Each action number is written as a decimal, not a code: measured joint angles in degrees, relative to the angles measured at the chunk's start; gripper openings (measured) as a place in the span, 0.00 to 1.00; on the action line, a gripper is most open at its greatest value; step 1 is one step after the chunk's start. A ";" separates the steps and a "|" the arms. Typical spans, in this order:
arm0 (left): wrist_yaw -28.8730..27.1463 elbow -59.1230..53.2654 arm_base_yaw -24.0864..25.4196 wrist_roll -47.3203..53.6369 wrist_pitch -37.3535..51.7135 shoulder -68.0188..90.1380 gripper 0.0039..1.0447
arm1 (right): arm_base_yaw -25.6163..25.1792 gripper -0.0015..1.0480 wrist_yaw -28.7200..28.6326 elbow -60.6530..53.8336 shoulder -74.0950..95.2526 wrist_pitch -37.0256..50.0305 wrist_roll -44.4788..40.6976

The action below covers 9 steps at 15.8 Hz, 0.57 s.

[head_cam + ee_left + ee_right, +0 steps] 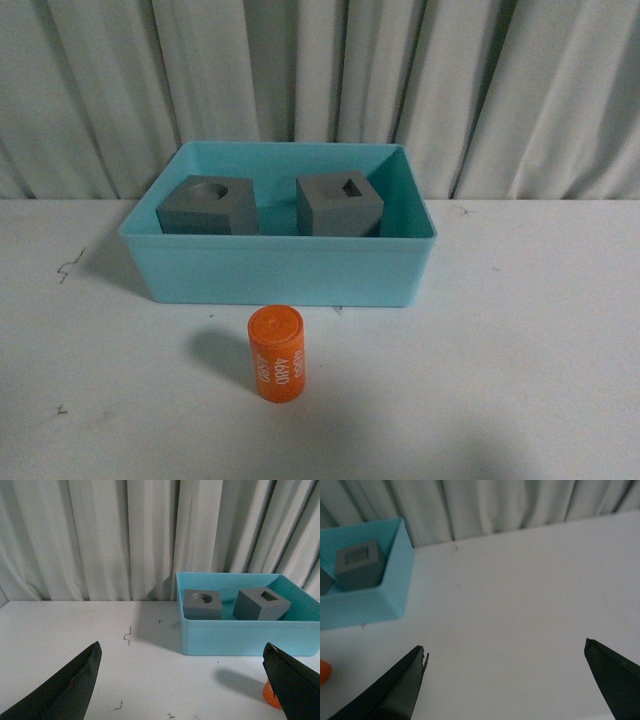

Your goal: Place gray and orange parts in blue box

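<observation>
Orange cylinder (276, 353) sat beside, not between, the jaws of left gripper (181, 647) and right gripper (504, 646), both spread wide and empty; a glancing finger might roll it away.

A white table (540, 340) with a plain matte surface is the main furniture. Directly behind the table's far edge hangs a pale grey-white curtain (300, 70) in long vertical folds, with darker shadow between the folds. A few small dark marks (70, 265) lie on the table's left part. The light is soft and even, and shadows on the table are weak.
</observation>
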 joint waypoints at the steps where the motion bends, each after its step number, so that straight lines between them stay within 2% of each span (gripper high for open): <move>1: -0.02 0.02 0.00 0.00 -0.07 0.00 0.94 | -1.03 0.94 -3.39 4.68 9.92 7.98 -3.17; 2: 0.04 0.02 0.00 0.00 -0.04 0.00 0.94 | 0.48 0.94 -7.76 9.97 19.65 13.29 -7.72; 3: 0.02 0.02 0.00 0.00 -0.07 0.00 0.94 | 2.99 0.94 -13.16 16.02 29.42 13.22 -13.99; 5: 0.00 0.02 0.00 0.00 -0.04 0.00 0.94 | 8.61 0.94 -20.04 25.73 43.41 8.68 -22.01; 7: 0.00 0.00 0.00 0.00 -0.07 0.00 0.94 | 15.63 0.94 -22.05 34.84 53.48 2.12 -28.06; 9: 0.00 0.02 0.00 0.00 -0.04 0.00 0.94 | 23.96 0.94 -22.71 41.09 61.70 -1.42 -30.34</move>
